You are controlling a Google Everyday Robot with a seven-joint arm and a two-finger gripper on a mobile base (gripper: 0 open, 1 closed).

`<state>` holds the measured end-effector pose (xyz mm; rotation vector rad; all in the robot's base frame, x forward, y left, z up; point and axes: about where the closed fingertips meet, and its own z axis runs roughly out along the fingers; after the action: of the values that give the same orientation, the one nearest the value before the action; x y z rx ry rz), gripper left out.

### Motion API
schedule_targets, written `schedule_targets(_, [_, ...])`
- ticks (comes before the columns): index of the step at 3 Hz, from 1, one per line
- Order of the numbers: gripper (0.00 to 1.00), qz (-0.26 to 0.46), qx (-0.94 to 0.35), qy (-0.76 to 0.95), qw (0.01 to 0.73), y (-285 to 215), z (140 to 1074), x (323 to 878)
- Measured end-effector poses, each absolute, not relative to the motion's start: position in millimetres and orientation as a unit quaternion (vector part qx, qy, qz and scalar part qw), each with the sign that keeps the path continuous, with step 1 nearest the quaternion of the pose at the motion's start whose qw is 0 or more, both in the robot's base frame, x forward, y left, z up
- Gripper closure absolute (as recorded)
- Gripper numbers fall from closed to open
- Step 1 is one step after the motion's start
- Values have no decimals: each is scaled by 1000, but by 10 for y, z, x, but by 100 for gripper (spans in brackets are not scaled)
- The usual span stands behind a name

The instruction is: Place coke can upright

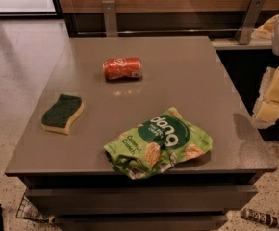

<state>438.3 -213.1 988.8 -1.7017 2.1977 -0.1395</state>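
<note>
Can [122,68] lies sideways far on the table [187,71], so swing your gripper [273,97], off right with its jaws fully open, squarely across the can's middle.

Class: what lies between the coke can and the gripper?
Only bare table separates the coke can from the gripper at the right edge, in the camera view.
</note>
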Motion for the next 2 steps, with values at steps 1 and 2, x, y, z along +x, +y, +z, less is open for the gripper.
schedule_targets(1, [0,-49,-602,777,178,-2132,9889,4383])
schedule_targets(2, [0,-53,-595,779,192,-2225,9979,4459])
